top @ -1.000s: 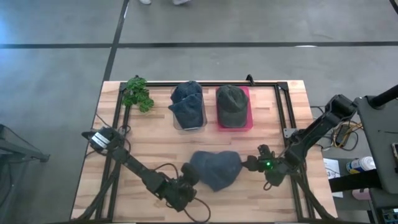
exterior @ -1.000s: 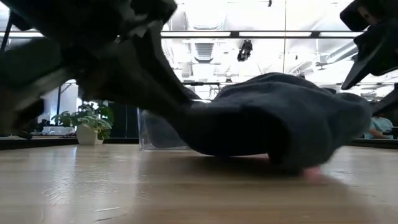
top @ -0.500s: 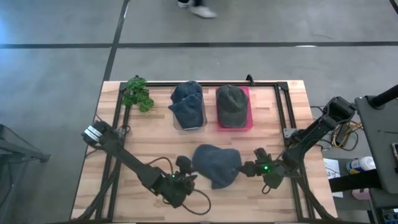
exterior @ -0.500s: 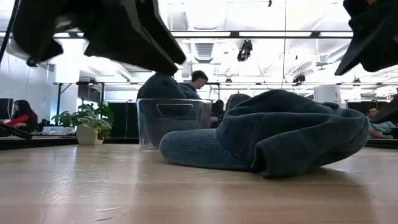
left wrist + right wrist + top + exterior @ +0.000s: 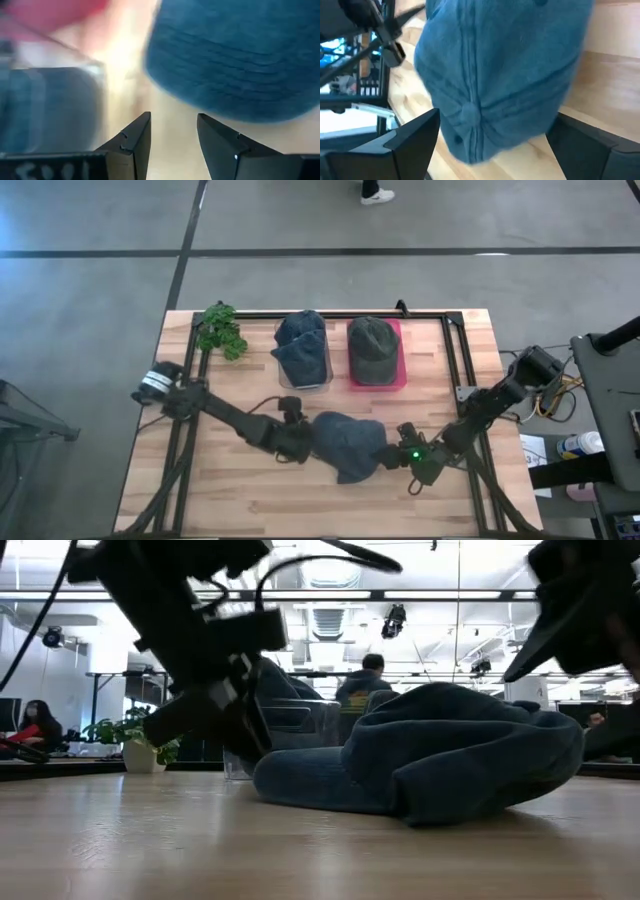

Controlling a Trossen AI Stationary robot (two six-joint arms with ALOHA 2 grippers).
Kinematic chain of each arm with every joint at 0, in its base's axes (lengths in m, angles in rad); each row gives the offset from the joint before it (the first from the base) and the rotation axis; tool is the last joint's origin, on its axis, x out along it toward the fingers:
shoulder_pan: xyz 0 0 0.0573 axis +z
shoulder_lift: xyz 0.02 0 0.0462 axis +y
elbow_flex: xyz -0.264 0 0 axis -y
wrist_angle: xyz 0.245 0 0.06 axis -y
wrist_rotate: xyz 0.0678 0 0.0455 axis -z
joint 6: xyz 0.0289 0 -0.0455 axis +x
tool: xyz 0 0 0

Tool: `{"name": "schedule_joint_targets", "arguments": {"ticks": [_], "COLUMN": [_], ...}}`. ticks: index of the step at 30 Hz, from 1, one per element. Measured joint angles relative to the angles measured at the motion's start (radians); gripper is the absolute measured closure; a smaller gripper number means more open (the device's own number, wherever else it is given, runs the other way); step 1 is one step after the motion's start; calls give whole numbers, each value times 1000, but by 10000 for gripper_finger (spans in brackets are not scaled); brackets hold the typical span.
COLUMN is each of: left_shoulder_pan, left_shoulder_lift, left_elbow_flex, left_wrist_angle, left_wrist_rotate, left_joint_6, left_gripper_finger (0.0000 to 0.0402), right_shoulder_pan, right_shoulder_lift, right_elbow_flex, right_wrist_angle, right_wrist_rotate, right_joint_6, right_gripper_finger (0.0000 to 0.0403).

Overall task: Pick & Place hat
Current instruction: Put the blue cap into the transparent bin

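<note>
Softly crumpled blue denim hat (image 5: 348, 444) lies on wood.

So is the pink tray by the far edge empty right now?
No, in the high view the pink tray holds a dark green cap, next to the clear bin with blue caps.

high: overhead, straight down, whole table (image 5: 250, 495) | low: tabletop level, facing the room | wrists: close behind own fingers | shared by all: blue hat (image 5: 345, 442) (image 5: 440, 755) (image 5: 240, 55) (image 5: 500, 65)
</note>
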Motion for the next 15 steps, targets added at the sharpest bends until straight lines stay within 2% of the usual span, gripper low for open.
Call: {"name": "schedule_joint_targets", "arguments": {"ticks": [5, 9, 12, 15], "left_shoulder_pan": [27, 23, 23, 23], "left_shoulder_lift": [0, 0, 0, 0], "left_elbow_flex": [-46, -55, -56, -58], "left_wrist_angle": [120, 189, 217, 264], "left_wrist_rotate": [200, 257, 283, 301], "left_joint_6": [59, 88, 91, 91], "left_gripper_finger": [248, 248, 248, 248], "right_shoulder_pan": [-48, -85, -108, -122], "right_shoulder_lift": [67, 65, 43, 8], "right_elbow_flex": [1, 3, 2, 2], "right_wrist_angle": [85, 120, 119, 119], "right_wrist_rotate": [12, 43, 51, 48], "right_joint_6": [19, -3, -28, -80], "right_gripper_finger": [71, 89, 126, 181]}}
